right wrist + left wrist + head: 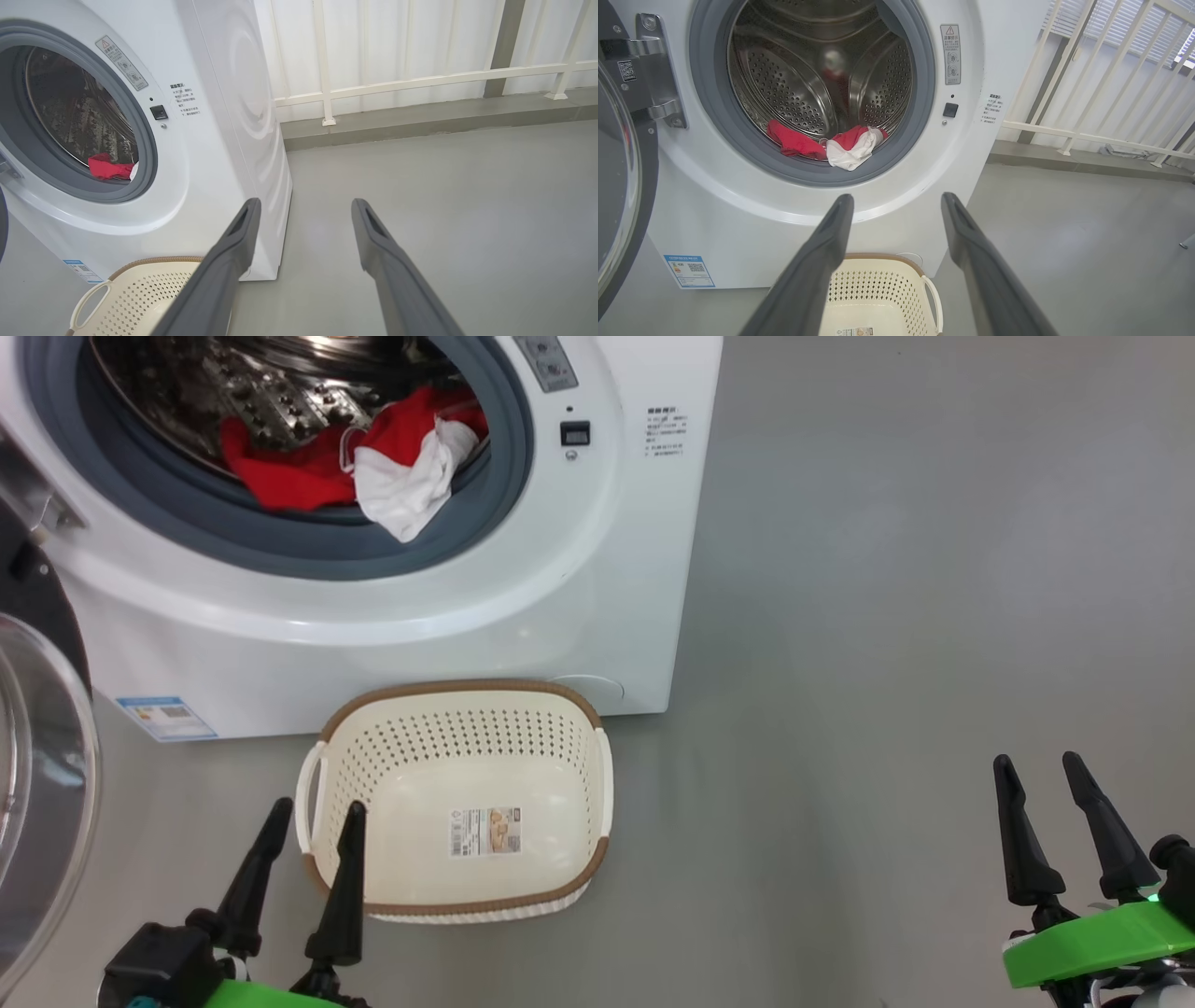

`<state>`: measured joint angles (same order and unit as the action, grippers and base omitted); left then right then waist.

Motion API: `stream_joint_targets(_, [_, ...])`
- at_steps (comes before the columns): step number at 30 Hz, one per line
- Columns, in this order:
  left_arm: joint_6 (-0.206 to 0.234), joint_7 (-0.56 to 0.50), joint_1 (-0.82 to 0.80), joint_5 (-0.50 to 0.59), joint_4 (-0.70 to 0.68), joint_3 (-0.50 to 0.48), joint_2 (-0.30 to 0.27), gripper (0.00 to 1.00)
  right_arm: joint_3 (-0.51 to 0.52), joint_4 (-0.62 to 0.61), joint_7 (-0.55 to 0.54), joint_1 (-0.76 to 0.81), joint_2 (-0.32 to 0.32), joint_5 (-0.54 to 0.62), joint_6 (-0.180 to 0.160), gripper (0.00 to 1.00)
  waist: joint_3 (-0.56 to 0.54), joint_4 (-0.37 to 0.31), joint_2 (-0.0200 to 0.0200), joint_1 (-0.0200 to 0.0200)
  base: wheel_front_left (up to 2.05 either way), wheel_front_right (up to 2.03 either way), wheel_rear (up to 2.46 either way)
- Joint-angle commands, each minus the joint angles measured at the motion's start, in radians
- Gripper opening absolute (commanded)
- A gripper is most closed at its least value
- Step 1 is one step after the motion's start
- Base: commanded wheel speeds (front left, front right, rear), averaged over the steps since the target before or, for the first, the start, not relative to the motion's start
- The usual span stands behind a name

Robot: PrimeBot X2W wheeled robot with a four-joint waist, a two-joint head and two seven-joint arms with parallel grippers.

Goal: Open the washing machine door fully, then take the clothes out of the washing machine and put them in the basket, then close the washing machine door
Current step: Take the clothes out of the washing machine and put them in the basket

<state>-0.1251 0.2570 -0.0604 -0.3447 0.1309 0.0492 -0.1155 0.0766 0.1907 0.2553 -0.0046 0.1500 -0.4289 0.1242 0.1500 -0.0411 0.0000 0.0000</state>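
The white washing machine [597, 569] stands with its black-rimmed glass door [37, 784] swung open to the left. The red and white clothes [373, 467] lie at the drum's front lip, the white piece draped over the gasket. In front of the machine, on the floor, sits the cream basket [462, 709] with nothing in it. My left gripper [316, 809] is open over the basket's near left corner, holding nothing. Out over the floor to the right, far from the machine, my right gripper [1036, 763] is open too. The clothes [831, 144] also show in the left wrist view.
Grey floor [887, 616] spreads wide to the right of the machine. A white railing [420, 79] on a low kerb runs behind it. The open door [616, 177] takes up the space at the machine's left.
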Motion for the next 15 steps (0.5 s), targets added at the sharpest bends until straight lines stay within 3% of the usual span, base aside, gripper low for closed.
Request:
stream_joint_targets(1, [-0.006, 0.005, -0.019, -0.004, -0.028, -0.036, -0.021, 1.0, -0.025, -0.025, 0.006, -0.022, 0.015, 0.013, 0.007, 1.0, 0.0, 0.0, 0.0, 0.0, 1.33, -1.33, 0.0])
stream_joint_targets(9, [-0.006, 0.005, -0.026, 0.011, -0.03, -0.048, -0.018, 1.0, -0.024, -0.027, 0.006, -0.025, 0.013, 0.014, 0.007, 1.0, 0.006, 0.001, 0.0, 0.0, 1.18, -1.18, 0.0])
stream_joint_targets(15, [-0.006, 0.005, -0.031, 0.022, -0.035, -0.057, -0.009, 1.0, -0.027, -0.028, 0.006, -0.03, 0.012, 0.012, 0.007, 1.0, 0.011, 0.002, 0.0, 0.0, 0.38, -0.38, 0.0])
